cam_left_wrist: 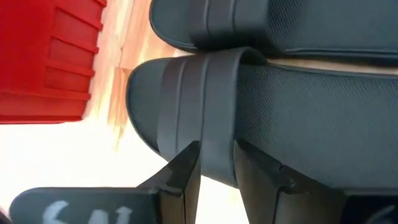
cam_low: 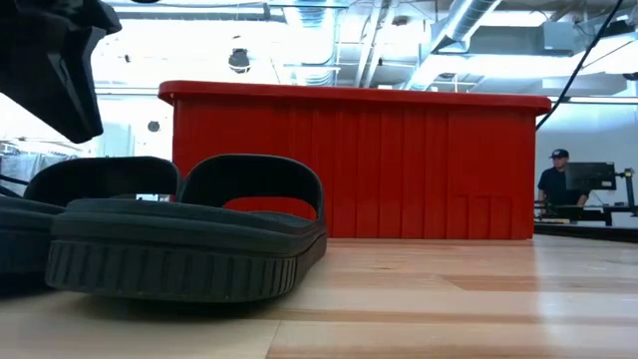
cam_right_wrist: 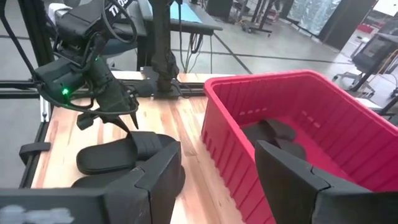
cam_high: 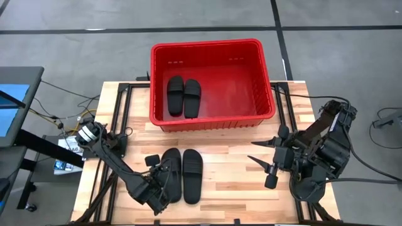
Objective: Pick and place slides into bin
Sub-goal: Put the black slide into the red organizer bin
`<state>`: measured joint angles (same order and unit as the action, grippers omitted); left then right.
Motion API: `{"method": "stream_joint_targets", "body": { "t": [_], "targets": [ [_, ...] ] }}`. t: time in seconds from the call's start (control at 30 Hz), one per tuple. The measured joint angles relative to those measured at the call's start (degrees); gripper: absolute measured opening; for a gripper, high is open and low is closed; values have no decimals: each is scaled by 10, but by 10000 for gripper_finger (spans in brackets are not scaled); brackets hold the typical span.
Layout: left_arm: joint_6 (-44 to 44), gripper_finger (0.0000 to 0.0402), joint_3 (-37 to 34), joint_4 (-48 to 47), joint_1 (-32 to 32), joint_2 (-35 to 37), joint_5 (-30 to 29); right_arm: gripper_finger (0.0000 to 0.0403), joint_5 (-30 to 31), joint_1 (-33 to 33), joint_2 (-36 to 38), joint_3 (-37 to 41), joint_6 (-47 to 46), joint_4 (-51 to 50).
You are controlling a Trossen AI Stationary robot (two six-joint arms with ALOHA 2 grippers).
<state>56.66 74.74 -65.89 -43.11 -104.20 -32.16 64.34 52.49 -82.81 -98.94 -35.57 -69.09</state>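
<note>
Two black slides lie side by side, soles down, on the wooden table in front of the red bin: a left one and a right one. Two more slides lie on the bin's floor. My left gripper is above the left slide's strap and part open. My right gripper hangs open and empty over the table's right part, and its wrist view looks toward the bin and the other arm. My left gripper has its two fingers above the strap of the left slide, at the strap's edge. Neither finger touches the strap. The fingers slant down from the table's left. The slide's sole lies on the table.
The bin stands at the table's far edge, its near wall just beyond the slides. Bare wood lies between the slides and my right gripper. A person sits at a screen in the room behind. A blue-topped table stands off the left edge.
</note>
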Motion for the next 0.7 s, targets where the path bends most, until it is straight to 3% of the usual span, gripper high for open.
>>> {"method": "stream_joint_targets", "body": {
  "t": [0.37, 0.7],
  "targets": [
    [-12, 88, 0, 9, 4, -39, 30, 200, 0, 0, 0, 0, 0, -25],
    [-4, 88, 0, 2, 19, -64, -12, 200, 0, 0, 0, 0, 1, -35]
  ]
}}
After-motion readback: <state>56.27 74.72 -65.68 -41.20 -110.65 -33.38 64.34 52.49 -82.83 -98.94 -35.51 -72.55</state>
